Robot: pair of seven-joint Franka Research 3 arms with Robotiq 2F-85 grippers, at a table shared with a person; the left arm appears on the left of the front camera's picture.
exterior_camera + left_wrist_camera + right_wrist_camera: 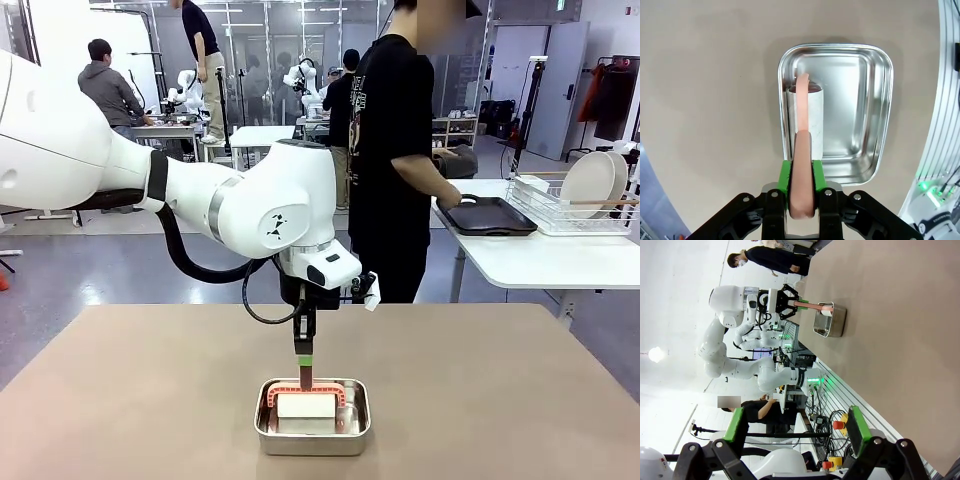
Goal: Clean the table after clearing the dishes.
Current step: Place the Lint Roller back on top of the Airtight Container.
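The tan tabletop carries a steel pan near its robot-side edge. Left gripper: jaws clamped on the roller's upright pink handle. Right gripper: jaws wide, empty.
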